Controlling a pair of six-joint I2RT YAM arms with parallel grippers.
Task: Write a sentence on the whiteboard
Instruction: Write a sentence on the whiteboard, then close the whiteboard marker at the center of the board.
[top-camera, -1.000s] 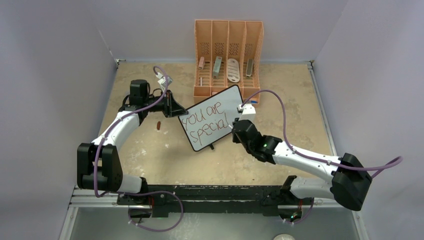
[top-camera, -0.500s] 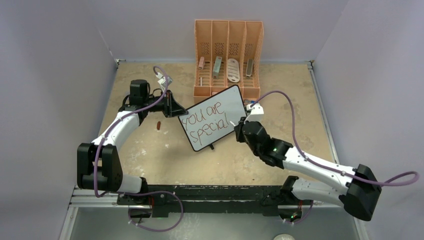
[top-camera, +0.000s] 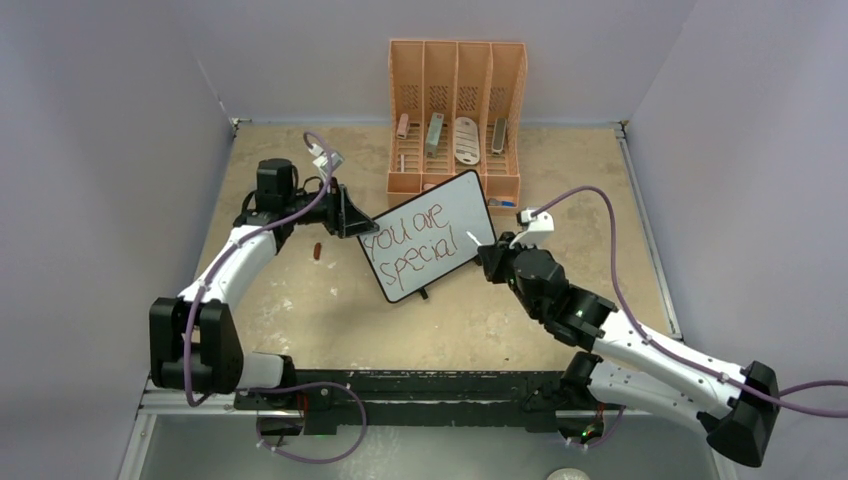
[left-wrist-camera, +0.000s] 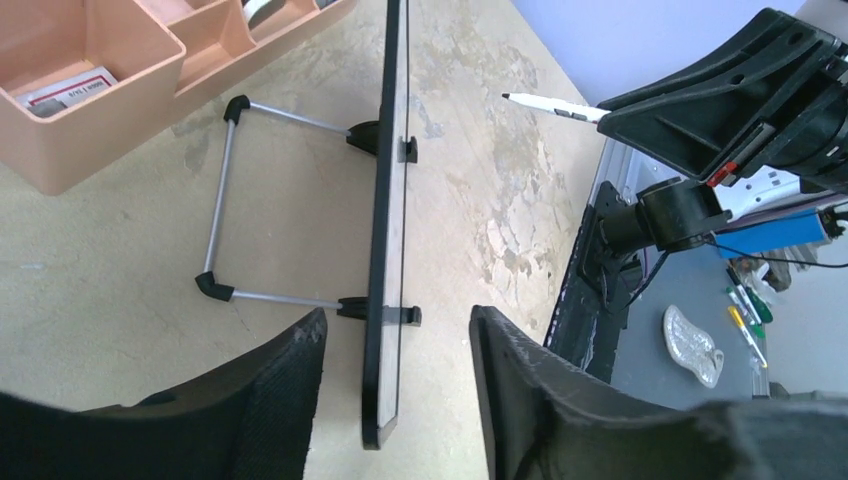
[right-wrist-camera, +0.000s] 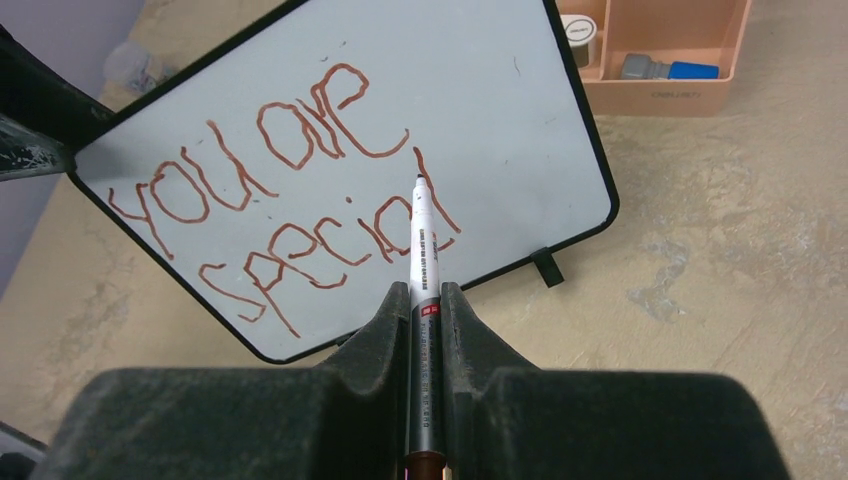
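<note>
The whiteboard (top-camera: 440, 215) stands tilted on its feet in front of the organizer. The sentence (top-camera: 412, 240) "you are special" runs across it in two red-brown lines (right-wrist-camera: 300, 190). My left gripper (top-camera: 352, 215) is open at the board's left edge. In the left wrist view that edge (left-wrist-camera: 385, 250) stands between the fingers of the left gripper (left-wrist-camera: 397, 320) with a gap on each side. My right gripper (top-camera: 488, 256) is shut on a white and grey marker (right-wrist-camera: 423, 240). The marker's tip (left-wrist-camera: 510, 97) hangs a short way off the board's face, near the final "l" of "special".
An orange organizer (top-camera: 456, 100) with several small items stands behind the board. A small red-brown cap (top-camera: 317, 250) lies on the table left of the board. The board's wire stand (left-wrist-camera: 225, 200) reaches back toward the organizer. Grey walls close in on three sides.
My left gripper has opened and let go of the board's left edge. My right arm has risen with the marker, off the board.
</note>
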